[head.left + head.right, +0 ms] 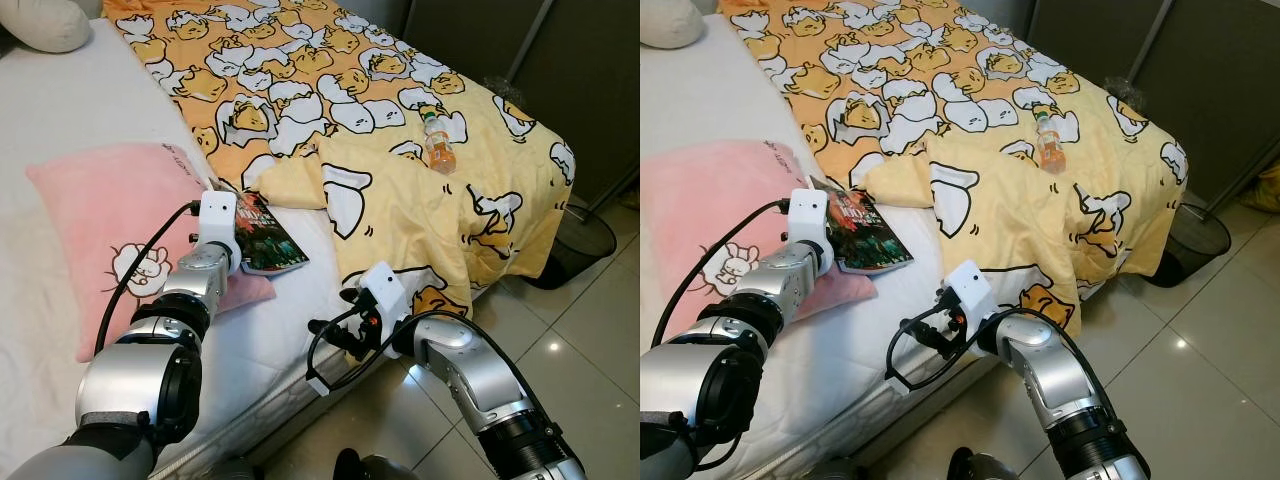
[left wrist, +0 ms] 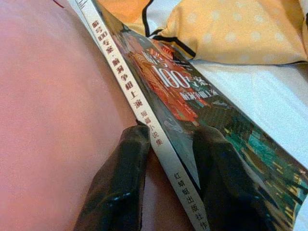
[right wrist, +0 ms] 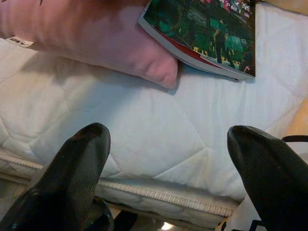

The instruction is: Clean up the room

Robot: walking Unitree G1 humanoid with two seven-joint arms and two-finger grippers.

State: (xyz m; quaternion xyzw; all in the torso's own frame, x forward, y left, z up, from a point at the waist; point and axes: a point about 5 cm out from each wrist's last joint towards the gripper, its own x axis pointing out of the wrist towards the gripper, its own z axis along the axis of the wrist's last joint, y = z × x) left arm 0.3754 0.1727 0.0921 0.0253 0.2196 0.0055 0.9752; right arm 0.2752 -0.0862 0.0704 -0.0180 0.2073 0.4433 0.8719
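Bedroom scene: white quilted mattress (image 1: 60, 110) with a yellow cartoon-print blanket (image 1: 330, 80) over the far half, grey tiled floor (image 1: 590, 330) on the robot's right, black mesh wastebasket (image 1: 585, 240) by the bed's far corner. Flat pink pillow with a cartoon print (image 1: 100, 220) lies on the bed's near left; grey pillow (image 1: 40, 25) at the top left corner. Clear plastic bottle with orange drink (image 1: 438, 145) lies on the blanket, well apart from both arms.

Task thing right now: dark glossy paperback book with a white spine (image 1: 265, 235), lying flat, one edge on the pink pillow, the rest on the mattress, just beside the blanket's folded edge. Left gripper (image 2: 166, 178) is at the book's spine end; in the left wrist view its two black fingers (image 2: 120, 187) sit one on each side of the spine, one on the pillow side, one on the cover. Looks still open around the book's edge.

Key relation: spine's long axis runs straight ahead from the left fingers, away from the robot. Left arm is much nearer. Right gripper (image 3: 168, 159) hangs at the mattress edge, fingers wide apart, holding nothing, book ahead of it past the pillow corner.

Judgement: book grasp under way; lift should keep the book from sliding off along its spine.
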